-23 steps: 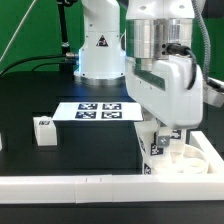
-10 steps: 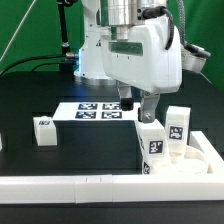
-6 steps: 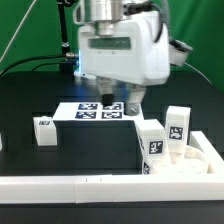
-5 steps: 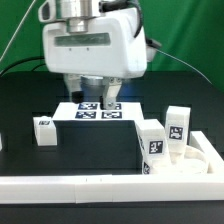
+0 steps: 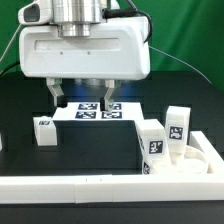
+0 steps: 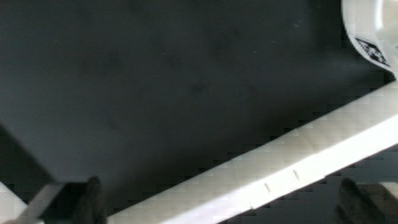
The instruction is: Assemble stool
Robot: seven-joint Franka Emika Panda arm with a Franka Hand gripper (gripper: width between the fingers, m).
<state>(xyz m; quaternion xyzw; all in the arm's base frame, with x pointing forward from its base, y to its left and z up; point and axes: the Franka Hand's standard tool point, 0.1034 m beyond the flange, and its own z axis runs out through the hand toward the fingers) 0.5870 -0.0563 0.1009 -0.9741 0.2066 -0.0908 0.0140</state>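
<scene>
The round white seat (image 5: 186, 160) lies at the exterior view's right, in the corner of the border wall. Two tagged block legs (image 5: 152, 141) (image 5: 177, 125) stand upright on it. A third tagged leg (image 5: 43, 130) lies loose on the black table at the left. My gripper (image 5: 81, 97) hangs open and empty above the table between the loose leg and the seat, its fingers (image 5: 55, 93) wide apart. In the wrist view the gripper (image 6: 217, 205) is open over the wall, and a white tagged part (image 6: 374, 45) shows at the frame edge; I cannot tell which part it is.
The marker board (image 5: 122, 116) lies flat behind the gripper. The long white border wall (image 5: 80, 186) runs along the front and shows as a diagonal band in the wrist view (image 6: 267, 160). A small white piece (image 5: 2, 141) is cut off at the left edge.
The gripper has left the seat at the right and moved to the exterior view's left, open and empty. Both legs stay standing on the seat.
</scene>
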